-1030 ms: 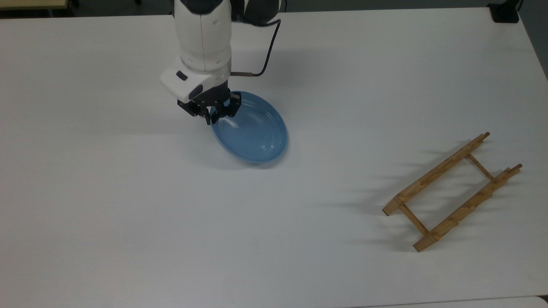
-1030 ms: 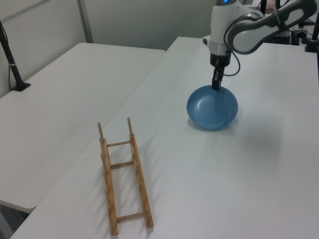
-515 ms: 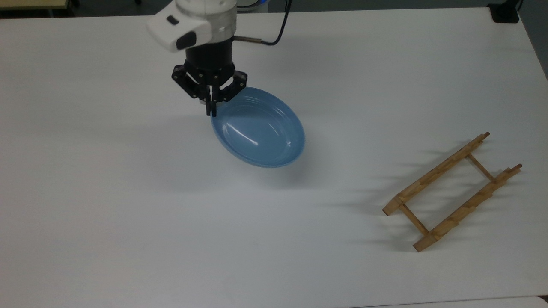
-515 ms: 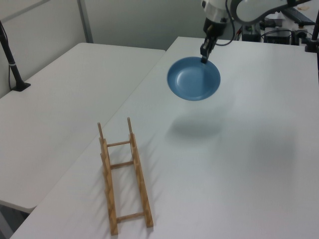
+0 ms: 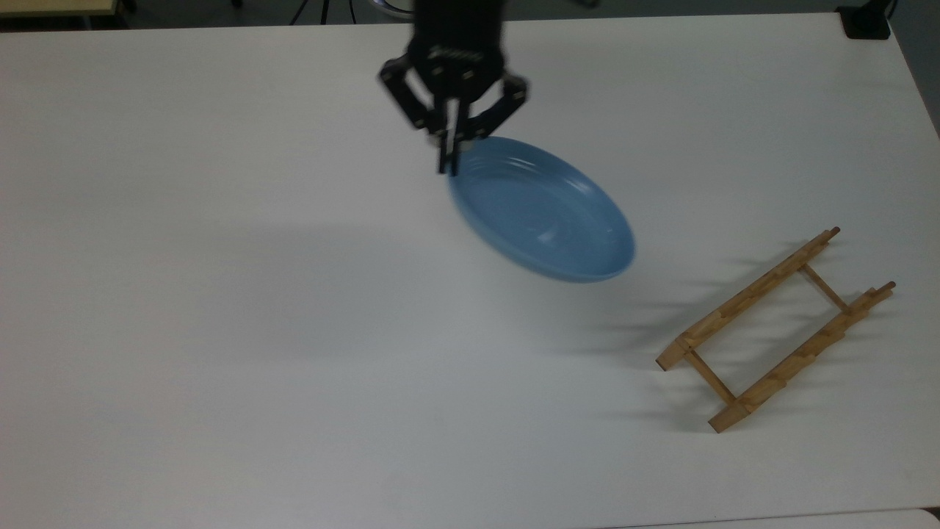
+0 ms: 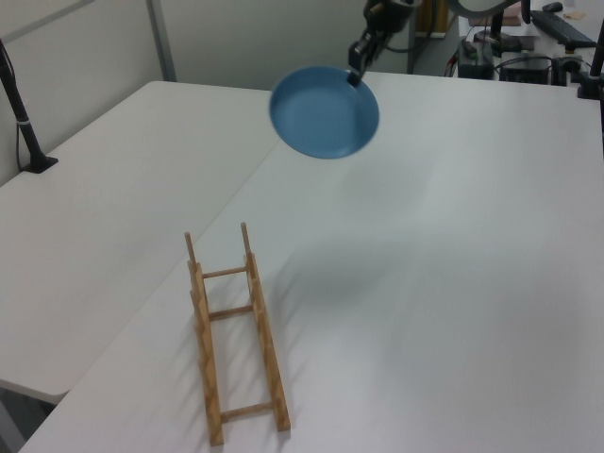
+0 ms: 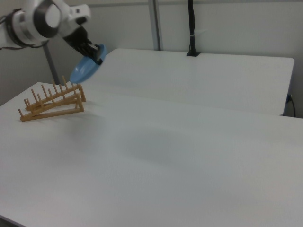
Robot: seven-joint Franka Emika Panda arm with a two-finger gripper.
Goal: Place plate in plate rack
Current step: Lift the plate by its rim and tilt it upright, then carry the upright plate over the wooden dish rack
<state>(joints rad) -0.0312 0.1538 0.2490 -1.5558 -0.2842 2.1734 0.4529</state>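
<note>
Top view, end effector (image 5: pixel 449 163) pinching plate (image 5: pixel 542 211) rim, plate hanging below (tilted), above table (image 5: pixel 220 330)

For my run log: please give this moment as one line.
phase: carry | gripper: shut on plate rim | plate: airborne, tilted | plate rack: empty, on table

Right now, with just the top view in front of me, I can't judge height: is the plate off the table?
Observer: Yes. In the left view the plate hangs well above the table, with its shadow apart from it below.
Operator: Is it level?
Observer: No. In the right view it slopes down from the hand, which grips its upper rim.
Operator: And the rack's pegs?
Observer: In the right view the rack shows a row of upright pegs, all empty.
</note>
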